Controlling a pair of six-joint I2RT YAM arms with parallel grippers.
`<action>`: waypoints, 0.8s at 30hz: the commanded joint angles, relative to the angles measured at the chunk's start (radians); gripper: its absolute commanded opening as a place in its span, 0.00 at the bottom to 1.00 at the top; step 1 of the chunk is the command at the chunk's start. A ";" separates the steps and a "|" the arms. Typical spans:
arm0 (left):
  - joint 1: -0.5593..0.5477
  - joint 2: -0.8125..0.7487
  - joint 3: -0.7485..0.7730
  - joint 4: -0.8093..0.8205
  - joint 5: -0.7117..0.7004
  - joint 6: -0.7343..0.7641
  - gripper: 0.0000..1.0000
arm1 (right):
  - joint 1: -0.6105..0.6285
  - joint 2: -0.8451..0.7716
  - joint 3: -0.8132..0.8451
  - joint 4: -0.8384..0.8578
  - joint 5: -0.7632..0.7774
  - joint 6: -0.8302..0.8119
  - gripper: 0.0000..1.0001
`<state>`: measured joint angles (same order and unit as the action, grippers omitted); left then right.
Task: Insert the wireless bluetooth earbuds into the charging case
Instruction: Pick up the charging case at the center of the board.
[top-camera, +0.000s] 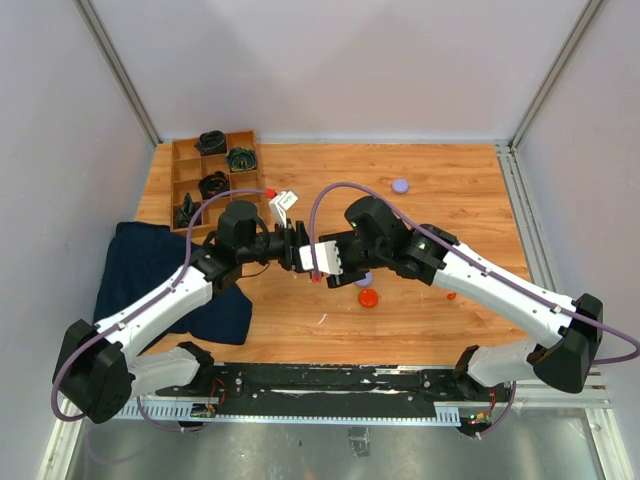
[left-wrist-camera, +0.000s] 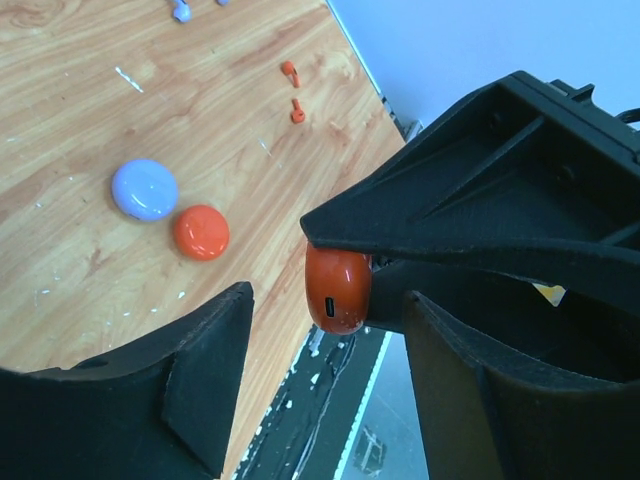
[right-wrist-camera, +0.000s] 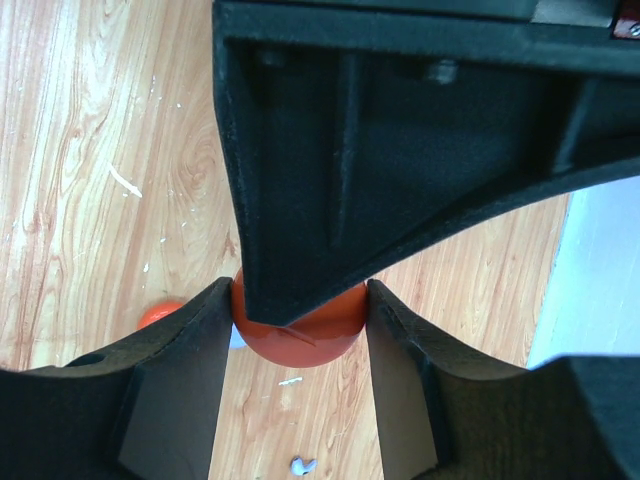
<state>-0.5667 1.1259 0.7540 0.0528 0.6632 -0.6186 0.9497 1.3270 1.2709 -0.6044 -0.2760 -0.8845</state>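
Right gripper (right-wrist-camera: 299, 305) is pinched on the orange-red charging case (right-wrist-camera: 300, 345), up off the table (left-wrist-camera: 80, 270). Left gripper (left-wrist-camera: 325, 310) is spread wide right beside it. The earbuds (left-wrist-camera: 292, 72) lie loose on the wood, well apart. That glossy round shell could probably squirt out if the left fingers bump it.

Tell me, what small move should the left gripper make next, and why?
Probably close the left gripper on the case: it stands open with the case in its gap, the right gripper pinches the case, and the earbuds lie on the table.
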 joint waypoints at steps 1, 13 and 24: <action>-0.013 0.010 -0.022 0.070 0.038 -0.024 0.64 | 0.018 -0.007 0.036 0.013 -0.009 -0.014 0.48; -0.013 -0.003 -0.056 0.133 0.057 -0.053 0.37 | 0.018 -0.017 0.016 0.046 -0.021 -0.013 0.49; -0.014 -0.020 -0.067 0.161 0.039 -0.036 0.15 | 0.010 -0.044 0.003 0.040 -0.008 0.035 0.63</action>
<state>-0.5735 1.1339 0.7048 0.1673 0.7036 -0.6769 0.9497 1.3228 1.2705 -0.5854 -0.2775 -0.8848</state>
